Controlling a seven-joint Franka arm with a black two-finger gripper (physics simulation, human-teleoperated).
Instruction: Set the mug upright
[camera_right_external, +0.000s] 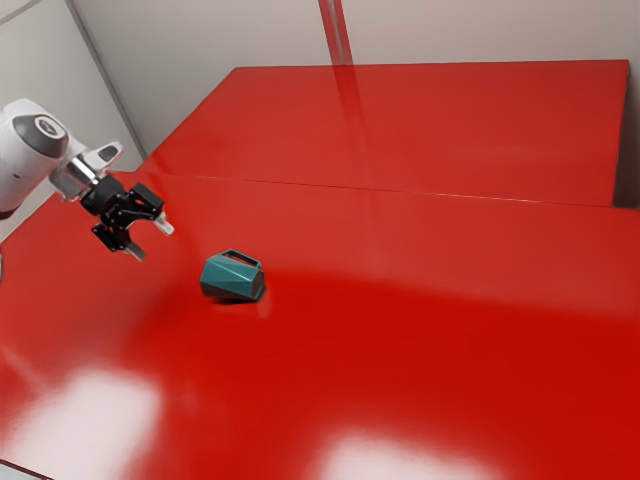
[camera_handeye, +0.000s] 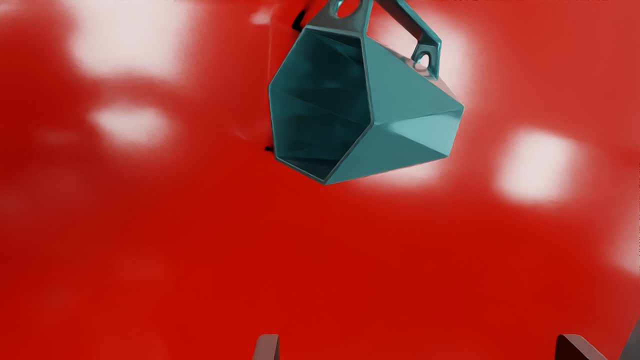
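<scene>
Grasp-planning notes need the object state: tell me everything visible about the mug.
The mug is teal, with flat angular facets, a many-sided open mouth and a body narrowing toward the base. Its angular handle has cut-out holes near its ends. The material looks smooth and slightly glossy, like glazed ceramic or plastic. No contents are visible in the dark interior. It lies on its side on the glossy red table. The open gripper is clear of it.
</scene>
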